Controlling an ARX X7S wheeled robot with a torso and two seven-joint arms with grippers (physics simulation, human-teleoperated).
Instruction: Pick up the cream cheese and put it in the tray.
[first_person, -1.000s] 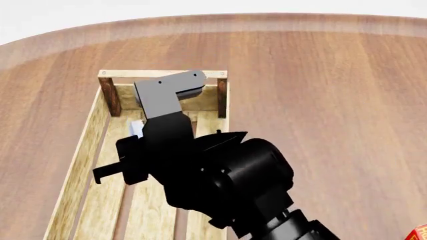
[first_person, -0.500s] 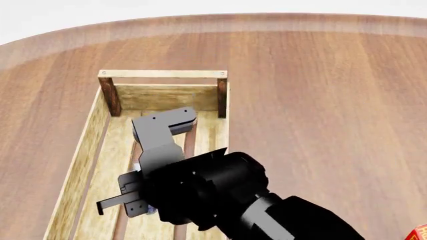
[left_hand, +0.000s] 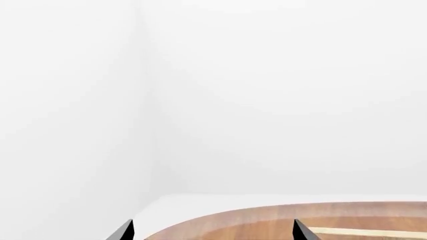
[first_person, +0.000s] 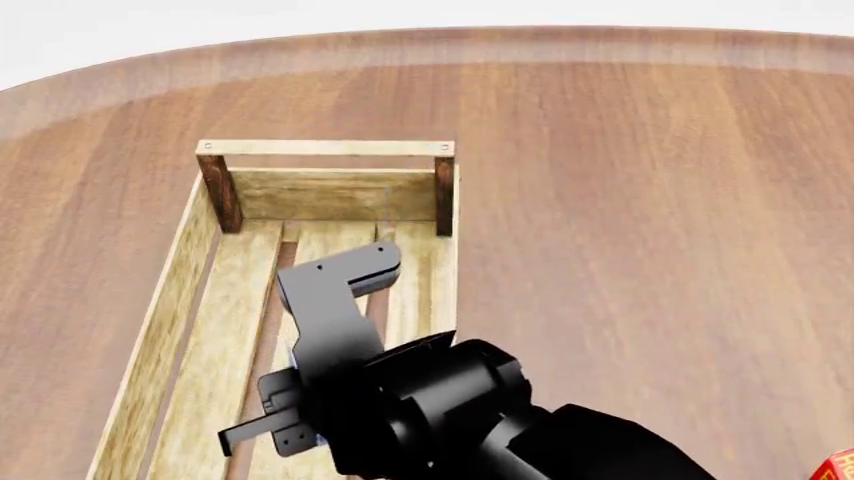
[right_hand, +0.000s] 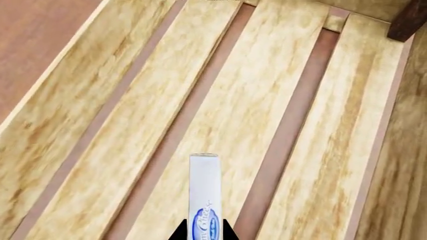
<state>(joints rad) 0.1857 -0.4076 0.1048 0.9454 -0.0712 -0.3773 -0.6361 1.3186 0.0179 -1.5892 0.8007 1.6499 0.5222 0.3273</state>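
- While the right gripper (right_hand: 202, 234) hangs over the inside of the tray (first_person: 180, 290), its two dark fingertips are clamped on the cream cheese (right_hand: 203, 195), one on each flat face, so the box is grasped and not let go
- Seen from the right wrist, the box stands on its narrow edge between the tips, with the blue oval logo near the grip; I judge this hold is chosen because the box is thin and the two wide faces give the best surface for pressing
- From the head view the box itself is partly hidden under the right arm (first_person: 441, 420), which reaches over the near part of the tray, between its long side walls
- Below the box lie the light slats of the tray floor with dark gaps between them; whether the box touches a slat or is a little above, I cannot tell
- Judging by this, the carrying part is nearly done, and what remains is to lower the box and open the fingers; a box standing on edge may fall flat when released, which is harmless here
- For the left gripper (left_hand: 210, 232) only two dark tips show, well apart with nothing between them, over the table (left_hand: 267, 222) edge, so this hand is open and idle
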